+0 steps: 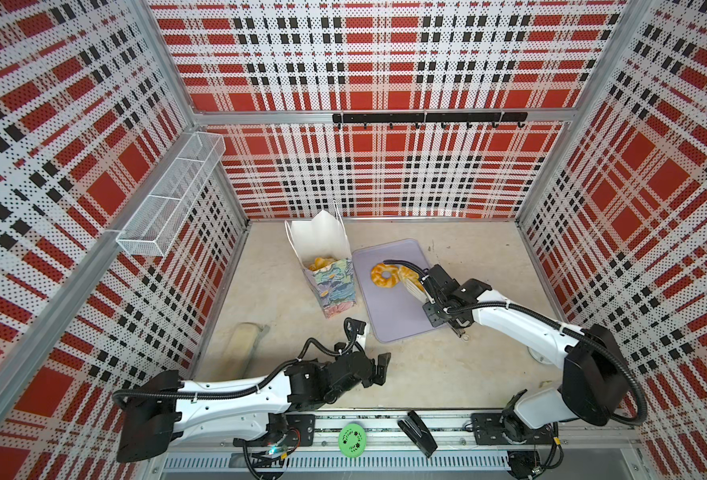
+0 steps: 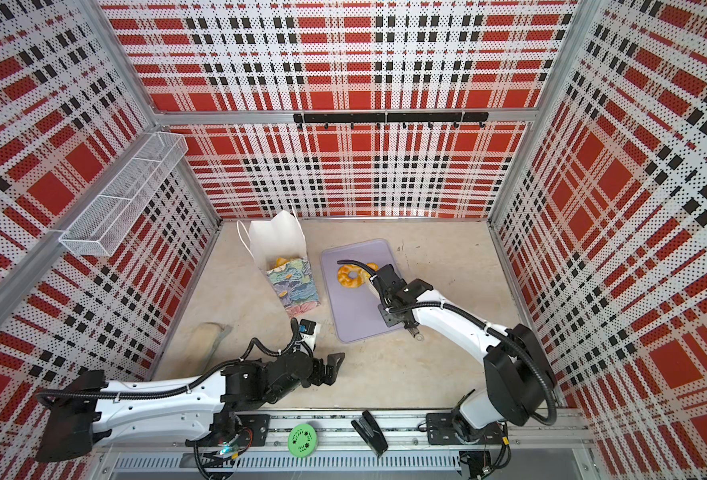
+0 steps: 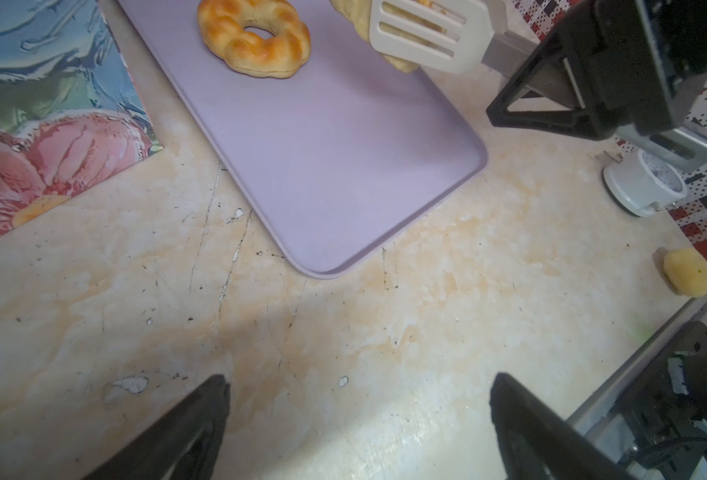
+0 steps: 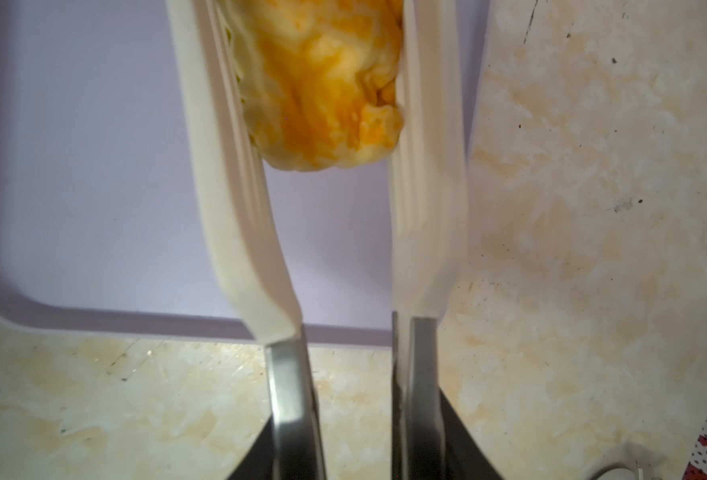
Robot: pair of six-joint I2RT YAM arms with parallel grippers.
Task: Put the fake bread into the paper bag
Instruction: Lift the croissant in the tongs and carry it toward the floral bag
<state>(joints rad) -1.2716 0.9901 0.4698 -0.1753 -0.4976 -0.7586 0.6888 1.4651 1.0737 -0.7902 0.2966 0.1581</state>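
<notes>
The clamped pastry [image 4: 327, 83] is cut off at the right wrist view's edge, so its kind is unclear. Its long axis runs along the tongs [image 4: 235, 199], which squeeze it over the lavender tray [image 1: 393, 320] beside the flat-lying ring pastry [image 1: 385, 275]. The right gripper [image 1: 431, 297] clasps the tong handles. More bread [image 1: 320, 264] is partly hidden inside the upright paper bag [image 1: 335, 291]. The left gripper [image 3: 360, 382] is spread wide and empty.

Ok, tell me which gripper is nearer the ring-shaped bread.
Right. The right gripper, holding tongs, is just beside the ring-shaped bread over the tray; the left gripper is open over the table, off the tray.
</notes>
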